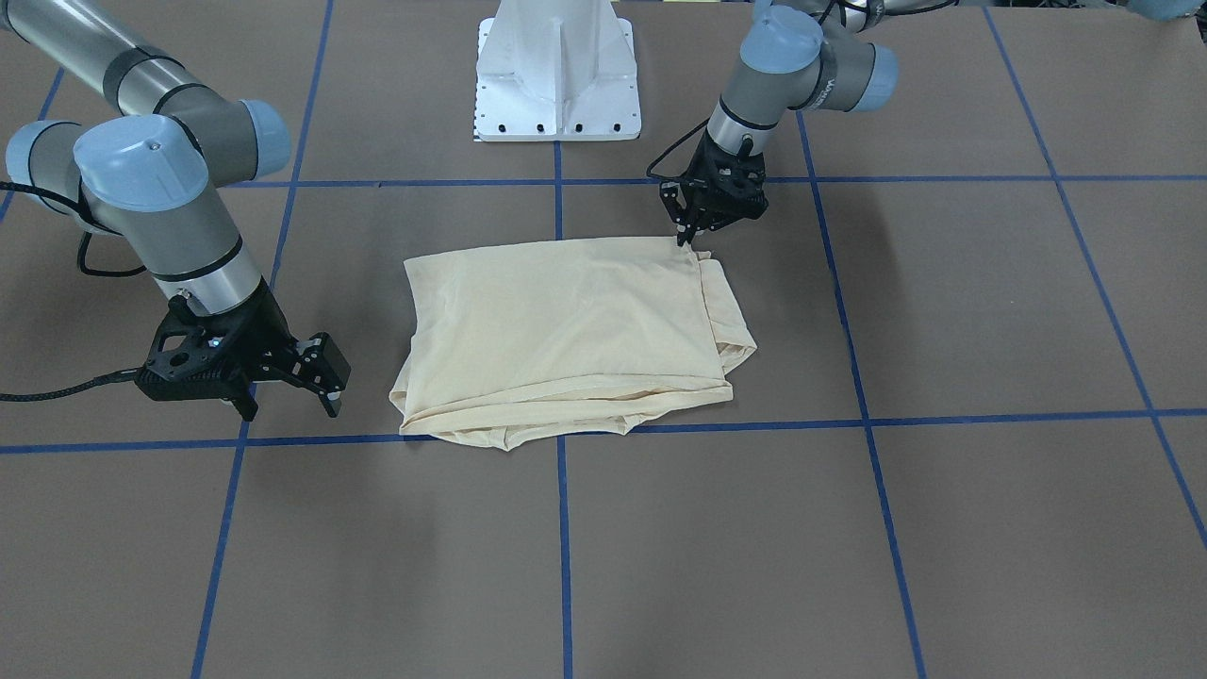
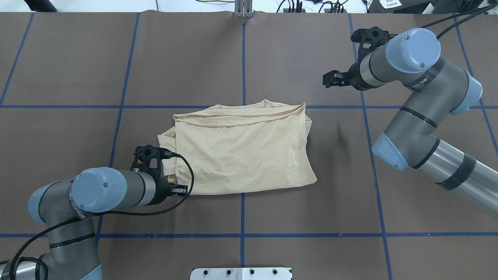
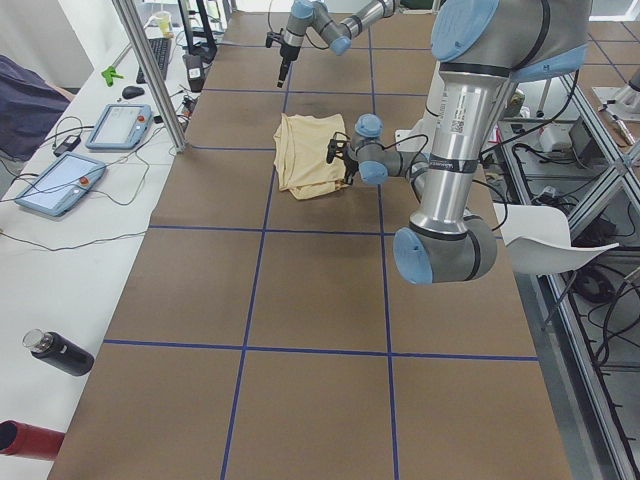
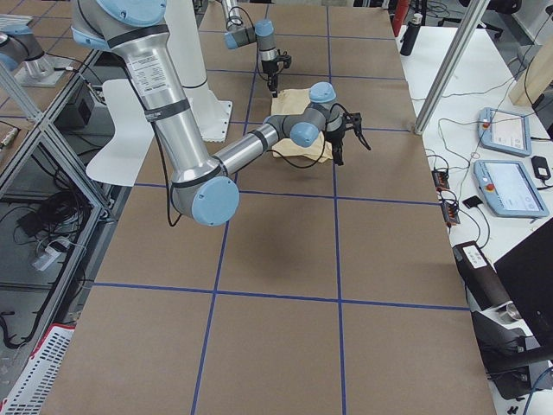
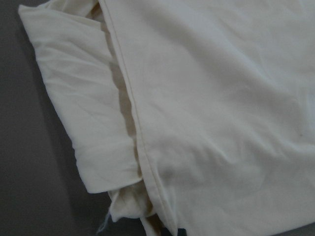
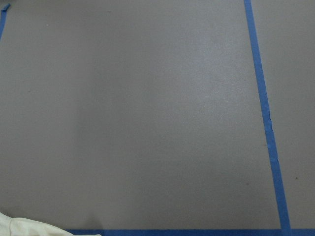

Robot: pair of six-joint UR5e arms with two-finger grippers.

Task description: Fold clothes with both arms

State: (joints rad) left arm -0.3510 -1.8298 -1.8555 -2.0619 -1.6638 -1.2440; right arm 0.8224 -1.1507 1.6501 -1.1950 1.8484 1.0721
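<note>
Fingers of the left gripper (image 1: 686, 236) are pressed together and point straight down, nipping the corner of the shirt (image 1: 556, 330) that lies nearest the robot on its left side. The cloth at that corner sits flat, not lifted. From that wrist's own camera I see little but pale fabric close up: a hemmed edge running over a folded layer beneath it.

Over on the other side, the right gripper (image 1: 289, 405) has its fingers spread wide with nothing between them. It hangs low over the bare table (image 1: 943, 528), just beside the shirt's edge but apart from it. Its wrist camera looks mostly at brown surface, with a scrap of cream cloth in the lower corner.

The shirt itself is folded into a rough rectangle with a plain side up. It lies in the middle of the table across the blue tape lines (image 1: 566, 566), its stacked layers showing along the far edge from the robot. The left arm (image 1: 801, 66) and right arm (image 1: 160, 189) reach in from either side of the white pedestal (image 1: 558, 85).
</note>
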